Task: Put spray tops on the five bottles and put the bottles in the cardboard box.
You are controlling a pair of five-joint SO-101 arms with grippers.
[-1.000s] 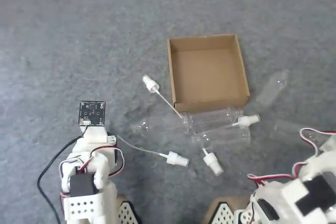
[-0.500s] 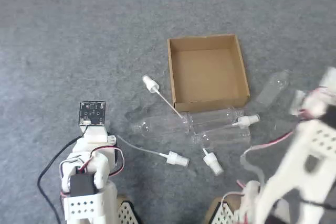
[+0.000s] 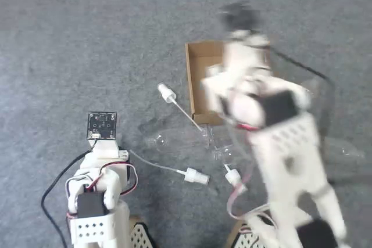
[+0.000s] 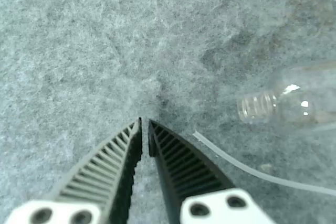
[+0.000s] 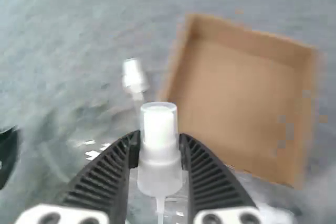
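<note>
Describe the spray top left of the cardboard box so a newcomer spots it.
Start at the cardboard box. Off its left wall lies a white spray top, tube slanting toward the box's near corner. The other three loose tops lie off its near wall.

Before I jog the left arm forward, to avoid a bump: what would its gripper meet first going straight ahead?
Probably only the bare grey mat ahead of the left gripper; the clear bottle's neck and the thin tube lie off to one side, though depth is unclear.
</note>
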